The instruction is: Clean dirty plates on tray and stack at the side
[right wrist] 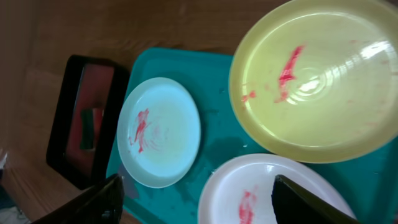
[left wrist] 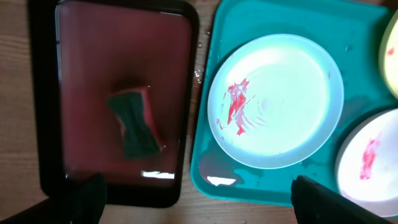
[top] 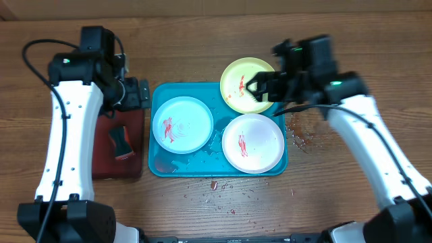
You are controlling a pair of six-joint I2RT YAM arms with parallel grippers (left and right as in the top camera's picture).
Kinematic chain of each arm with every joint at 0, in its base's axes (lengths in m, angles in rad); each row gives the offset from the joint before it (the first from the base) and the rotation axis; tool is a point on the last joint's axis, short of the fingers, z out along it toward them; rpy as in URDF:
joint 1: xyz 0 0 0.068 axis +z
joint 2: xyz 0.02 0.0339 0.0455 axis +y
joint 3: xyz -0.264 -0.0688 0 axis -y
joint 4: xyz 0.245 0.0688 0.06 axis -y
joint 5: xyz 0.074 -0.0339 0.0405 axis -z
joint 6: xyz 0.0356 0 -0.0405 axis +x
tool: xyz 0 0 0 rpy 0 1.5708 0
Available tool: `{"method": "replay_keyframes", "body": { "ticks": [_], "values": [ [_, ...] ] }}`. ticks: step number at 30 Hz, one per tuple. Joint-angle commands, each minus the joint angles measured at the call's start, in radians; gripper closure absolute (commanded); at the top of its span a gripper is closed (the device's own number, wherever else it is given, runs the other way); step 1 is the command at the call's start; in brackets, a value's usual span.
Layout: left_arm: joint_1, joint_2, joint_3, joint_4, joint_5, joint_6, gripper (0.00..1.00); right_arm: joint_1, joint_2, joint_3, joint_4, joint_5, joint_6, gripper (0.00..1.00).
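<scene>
The turquoise tray (top: 154, 160) lies mid-table. On it are a light blue plate (top: 182, 125) at left and a pale cream plate (top: 253, 143) at right, both with red smears. A lime green plate (top: 244, 84), also smeared, rests at the tray's far right corner and overlaps the rim. My right gripper (top: 260, 86) hovers open and empty over the green plate (right wrist: 311, 74), with the cream plate (right wrist: 249, 193) below it. My left gripper (top: 138, 94) is open and empty at the tray's far left corner, above the gap (left wrist: 199, 199) between the tray (left wrist: 249, 186) and the dark red tray.
A black-rimmed dark red tray (top: 101, 162) lies left of the turquoise tray and holds a green and red sponge (top: 121, 142), which also shows in the left wrist view (left wrist: 134, 121). Red specks lie on the table right of the tray (top: 300, 138) and in front of it (top: 216, 183).
</scene>
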State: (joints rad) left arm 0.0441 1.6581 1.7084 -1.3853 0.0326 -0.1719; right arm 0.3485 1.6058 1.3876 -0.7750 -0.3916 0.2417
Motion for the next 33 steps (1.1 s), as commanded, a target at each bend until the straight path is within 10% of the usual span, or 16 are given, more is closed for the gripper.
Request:
{"method": "replay_keyframes", "body": {
  "ticks": [1, 12, 33],
  "values": [
    [0.057, -0.028, 0.107, -0.021, 0.012, -0.088, 0.03, 0.109, 0.048, 0.029, 0.035, 0.113, 0.088, 0.25],
    [0.159, -0.031, 0.146, -0.037, 0.011, -0.081, 0.01, 0.246, 0.377, 0.140, 0.079, 0.156, 0.148, 0.44],
    [0.158, 0.103, 0.086, -0.080, -0.005, -0.069, 0.30, 0.280, 0.610, 0.169, 0.107, 0.217, 0.338, 0.96]
  ]
}}
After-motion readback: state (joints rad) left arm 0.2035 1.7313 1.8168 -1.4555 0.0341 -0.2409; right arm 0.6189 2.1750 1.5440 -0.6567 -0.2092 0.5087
